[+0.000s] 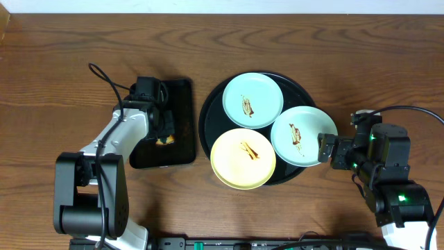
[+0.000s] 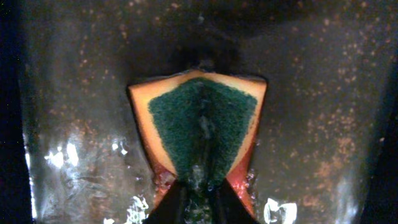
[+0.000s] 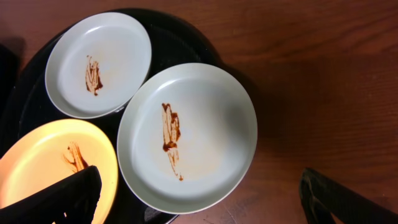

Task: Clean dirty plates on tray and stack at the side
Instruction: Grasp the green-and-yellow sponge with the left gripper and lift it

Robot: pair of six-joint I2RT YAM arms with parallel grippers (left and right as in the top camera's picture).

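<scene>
- Overhead: I see the round tray (image 1: pixel 206 114) just right of the middle of the table (image 1: pixel 62 42). It carries all three plates: a far blue-green plate (image 1: pixel 252 100), a right blue-green plate (image 1: pixel 303 136) and a yellow plate (image 1: pixel 243 158) on the near side. Each has a brown smear.
- Just left of it lies the rectangular tray (image 1: pixel 184 111). My left gripper (image 1: pixel 165 132) is down over it, with a sponge (image 1: pixel 165 141) at its tip.
- My right gripper (image 1: pixel 326 148) sits at the right edge of the right blue-green plate. I cannot tell from here whether it touches.
- Left wrist: the left gripper (image 2: pixel 199 205) is clenched on the sponge (image 2: pixel 202 124), pinching it into a V. The green scouring face looks up at the camera and the orange body shows along the edges. Under it the rectangular tray (image 2: pixel 74 93) is wet, glossy and speckled brown.
- Right wrist: the right gripper (image 3: pixel 200 186) is spread wide and holds nothing, one finger at each bottom corner.
- The right blue-green plate (image 3: pixel 205 124) lies between them, its right side over the rim of the round tray (image 3: pixel 165 46). The far blue-green plate (image 3: pixel 118 56) and the yellow plate (image 3: pixel 37 162) sit to its left.
</scene>
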